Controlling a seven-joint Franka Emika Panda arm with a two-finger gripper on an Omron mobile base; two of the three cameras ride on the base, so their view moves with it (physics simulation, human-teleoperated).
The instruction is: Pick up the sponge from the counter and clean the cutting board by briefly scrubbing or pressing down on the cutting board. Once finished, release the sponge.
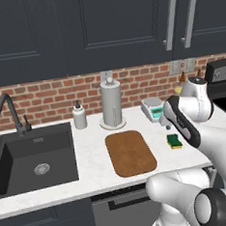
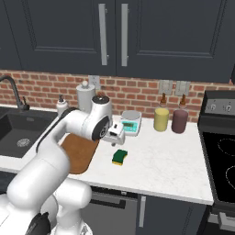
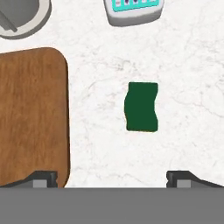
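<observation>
One cutting board (image 3: pixel 30 118) is seen at the left of the hand view, flat on the counter (image 3: pixel 183 65), its rounded right edge well short of the sponge. One sponge (image 3: pixel 141 106) is seen right of it, green face up, lying on bare stone between the board and the open counter, apart from both the board and the white kitchen scale (image 3: pixel 133 11) further up the picture. The sponge's long axis is judged to run up and down the hand view, that is, roughly across the line joining the two finger tips, so the long sides would be met by the fingers if the hand were lowered with little or no roll. The gripper (image 3: pixel 111 178) is noted above the counter with its tips spread wide and nothing held between them; the sponge is placed ahead of the tips and slightly right of their midpoint, so a small forward and rightward shift is judged necessary before descent. In the right base view the single arm is seen bent over the counter, the sponge (image 2: pixel 120 157) just below and beside the hand. Counted: one sponge, one board, one scale, one gripper.
</observation>
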